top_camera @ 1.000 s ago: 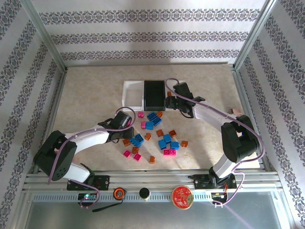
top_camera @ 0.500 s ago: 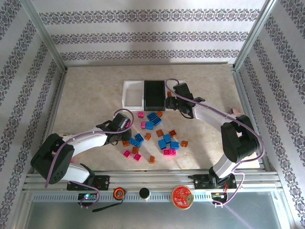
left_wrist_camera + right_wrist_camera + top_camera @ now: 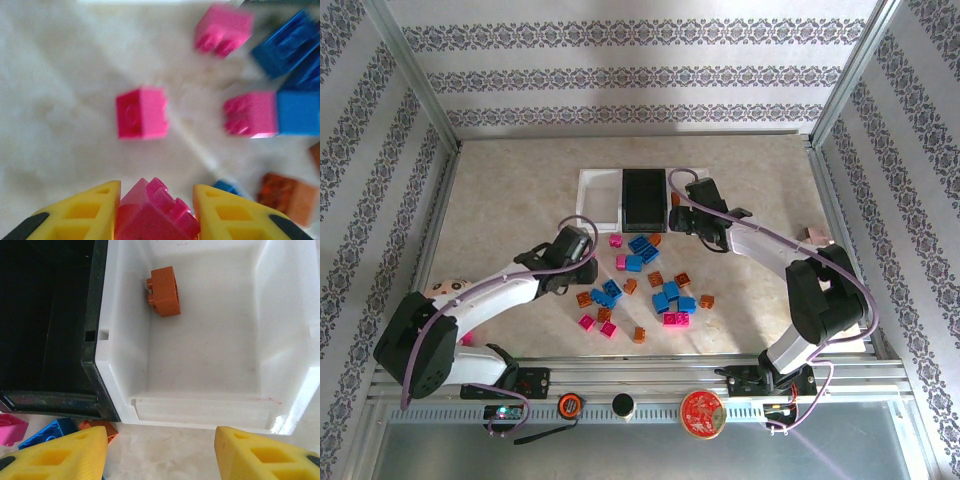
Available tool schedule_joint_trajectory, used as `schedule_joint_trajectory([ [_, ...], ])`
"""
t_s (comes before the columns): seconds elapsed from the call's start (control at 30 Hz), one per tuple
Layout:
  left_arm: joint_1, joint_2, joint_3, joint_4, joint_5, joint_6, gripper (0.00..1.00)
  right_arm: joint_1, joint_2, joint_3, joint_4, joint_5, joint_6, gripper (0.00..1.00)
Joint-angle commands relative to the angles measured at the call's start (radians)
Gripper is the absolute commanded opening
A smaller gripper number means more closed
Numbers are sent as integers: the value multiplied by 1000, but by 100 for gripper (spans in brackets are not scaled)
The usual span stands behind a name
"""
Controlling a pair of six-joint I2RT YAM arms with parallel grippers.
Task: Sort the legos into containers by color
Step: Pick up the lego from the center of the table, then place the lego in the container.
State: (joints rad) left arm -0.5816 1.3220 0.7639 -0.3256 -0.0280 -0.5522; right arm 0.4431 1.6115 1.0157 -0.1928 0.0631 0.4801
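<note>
The legos (image 3: 650,280) lie scattered mid-table in pink, blue and orange. My left gripper (image 3: 582,252) hovers at the pile's left edge. Its yellow fingers (image 3: 90,210) are shut on a pink lego (image 3: 155,212). Beyond it are loose pink legos (image 3: 142,112) and blue ones (image 3: 298,112). My right gripper (image 3: 160,450) is open and holds nothing, hanging at the near rim of the right white container (image 3: 200,407). One orange lego (image 3: 164,291) lies in that container. The black container (image 3: 644,198) and left white container (image 3: 600,196) stand beside it.
A pale pink spotted lump (image 3: 448,290) sits by the left arm, and a small pinkish object (image 3: 812,233) lies near the right frame post. Metal frame rails (image 3: 620,375) run along the near edge and sides. Orange (image 3: 100,429) and blue (image 3: 45,432) legos lie just below the black container's corner.
My left gripper closed on a pink lego and shifted slightly away from the base. The left arm swung, uncovering the pale pink lump. The right gripper sank slightly.
</note>
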Motion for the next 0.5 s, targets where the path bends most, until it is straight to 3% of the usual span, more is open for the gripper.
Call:
schedule_joint_trajectory([
  [0.0, 2, 35, 117, -27, -18, 49, 29, 5, -41, -34, 18, 15, 26, 59],
  [0.27, 101, 300, 404, 26, -15, 108, 29, 13, -116, -126, 19, 24, 37, 59],
  [0.47, 184, 482, 578, 19, -21, 120, 28, 16, -259, -247, 13, 32, 46, 60],
])
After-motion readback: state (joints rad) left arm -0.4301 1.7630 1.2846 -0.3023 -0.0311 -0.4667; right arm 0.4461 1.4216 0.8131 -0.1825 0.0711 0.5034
